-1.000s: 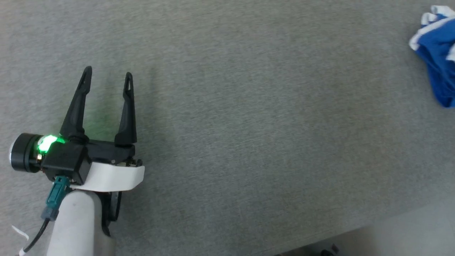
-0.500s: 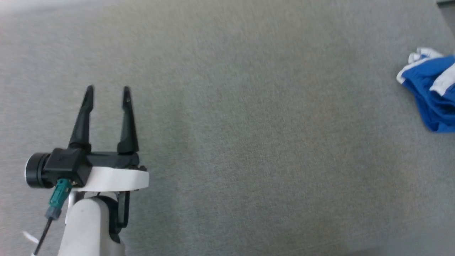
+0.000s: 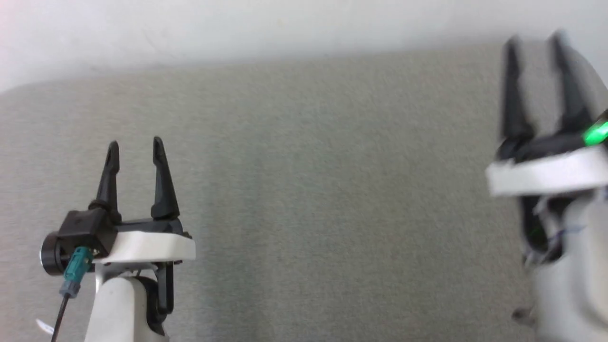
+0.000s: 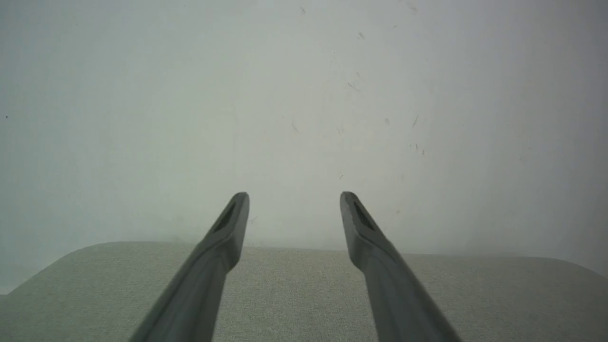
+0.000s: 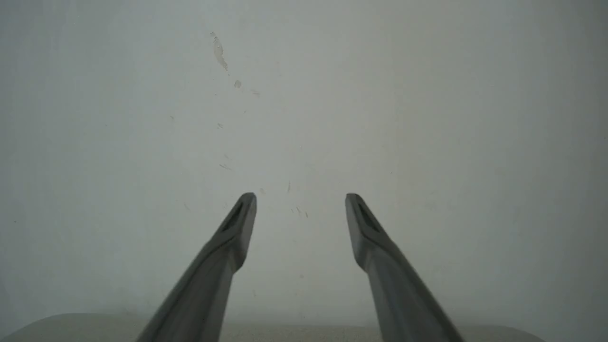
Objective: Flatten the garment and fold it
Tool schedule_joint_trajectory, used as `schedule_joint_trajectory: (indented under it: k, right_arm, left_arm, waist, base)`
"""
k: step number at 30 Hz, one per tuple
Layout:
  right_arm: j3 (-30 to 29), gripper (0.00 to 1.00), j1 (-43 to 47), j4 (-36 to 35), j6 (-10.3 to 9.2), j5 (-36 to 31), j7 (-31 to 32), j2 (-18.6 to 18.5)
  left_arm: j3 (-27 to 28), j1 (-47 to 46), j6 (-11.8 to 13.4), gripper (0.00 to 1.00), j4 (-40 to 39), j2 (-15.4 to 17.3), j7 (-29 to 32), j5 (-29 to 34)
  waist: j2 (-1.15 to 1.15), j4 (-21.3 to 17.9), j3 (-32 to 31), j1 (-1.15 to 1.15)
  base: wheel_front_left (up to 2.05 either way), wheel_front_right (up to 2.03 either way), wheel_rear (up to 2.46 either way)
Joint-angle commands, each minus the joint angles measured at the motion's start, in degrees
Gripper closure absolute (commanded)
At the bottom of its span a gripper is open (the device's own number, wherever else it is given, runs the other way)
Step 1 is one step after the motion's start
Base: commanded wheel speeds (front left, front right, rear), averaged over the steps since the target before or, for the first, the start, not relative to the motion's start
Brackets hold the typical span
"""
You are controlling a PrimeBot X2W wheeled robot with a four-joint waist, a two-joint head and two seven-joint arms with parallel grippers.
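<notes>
Jaws, two pairs, gape over grey fabric (image 3: 308,190).

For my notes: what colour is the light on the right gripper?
Green light, best in the head view.

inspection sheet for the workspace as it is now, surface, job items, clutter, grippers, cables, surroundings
surface: grey fabric-covered surface, rounded far corners
job's things: nothing seen
clutter: nothing seen
grippers: left gripper open, holding nothing; right gripper open, holding nothing, blurred
cables: teal connector and dark cable at the left wrist
surroundings: pale wall behind the surface, small scuffs on it
</notes>
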Motion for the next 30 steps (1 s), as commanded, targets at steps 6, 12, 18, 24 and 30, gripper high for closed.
schedule_joint_trajectory:
  k: [6, 12, 18, 24, 30]
  right_arm:
    - [0.12, 0.0, 9.69, 1.57, -0.05, -2.11, -2.63, 2.95]
    - [0.26, 0.0, 15.88, 2.18, -0.05, -0.11, -2.95, 3.02]
    - [-0.46, 0.0, 20.58, 1.88, -0.05, -0.9, -2.97, 3.03]
    - [-1.33, 0.0, 23.26, 2.45, -0.05, -0.56, -2.98, 3.03]
    - [-1.83, 1.0, 23.38, 2.61, 0.0, -0.13, -2.64, 2.82]
  left_arm:
    - [-1.24, 1.7, 1.48, 0.0, 1.64, -0.46, -0.26, 0.72]
    - [-2.93, 3.13, 1.7, 0.0, 4.32, -0.61, -0.26, 1.2]
    - [-4.25, 4.78, 2.1, 0.0, 6.74, -0.76, -0.26, 0.52]
    - [-5.48, 5.96, 2.54, 0.0, 8.58, -0.83, -0.26, -0.03]
    - [-6.48, 5.57, 2.39, 1.0, 9.16, -0.6, 0.11, -0.47]
  waist:
    - [0.0, 5.27, -5.29, 0.01]
    - [0.0, 6.89, -6.52, 0.01]
    - [0.0, 7.59, -7.22, 0.01]
    - [0.0, 7.77, -7.25, 0.01]
    - [0.0, 7.67, -6.99, 0.02]
  base:
    - [0.0, 0.0, 0.0]
    - [0.0, 0.0, 0.0]
    - [0.0, 0.0, 0.0]
    - [0.0, 0.0, 0.0]
    - [0.0, 0.0, 0.0]
